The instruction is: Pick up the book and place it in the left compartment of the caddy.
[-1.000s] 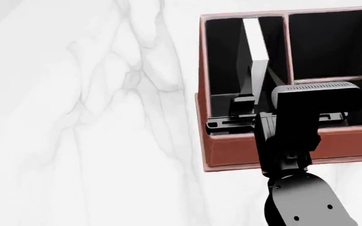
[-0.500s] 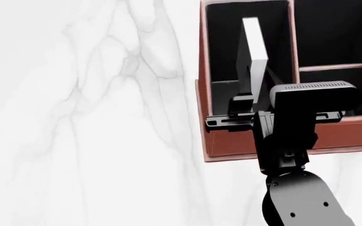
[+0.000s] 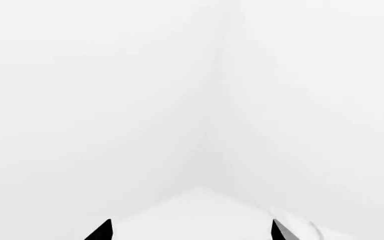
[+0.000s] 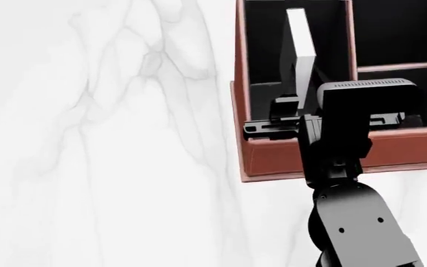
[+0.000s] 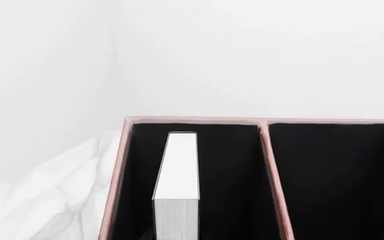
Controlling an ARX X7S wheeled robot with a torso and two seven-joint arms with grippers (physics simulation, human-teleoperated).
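Note:
The reddish-brown caddy (image 4: 273, 164) stands at the upper right of the head view. The book (image 4: 299, 33) stands on edge in the left compartment (image 4: 262, 67), white page edges up. It is upright and apart from both side walls. My right gripper (image 4: 297, 111) reaches over the caddy's near wall and is closed on the book's near end. One finger (image 4: 284, 108) lies against the book's left face; the other is hidden behind the wrist camera. The right wrist view looks along the book (image 5: 177, 175) inside the compartment (image 5: 229, 190). My left gripper (image 3: 190, 232) is open and empty over white marble.
A pale-rimmed divider (image 4: 351, 50) separates the left compartment from the shorter slots (image 4: 402, 39) to its right. The white marble tabletop (image 4: 102, 144) spreads to the left of and in front of the caddy. The left arm does not show in the head view.
The head view has shifted, so the caddy, book and right gripper sit higher in the picture. The gripper and book have shifted a little relative to the caddy.

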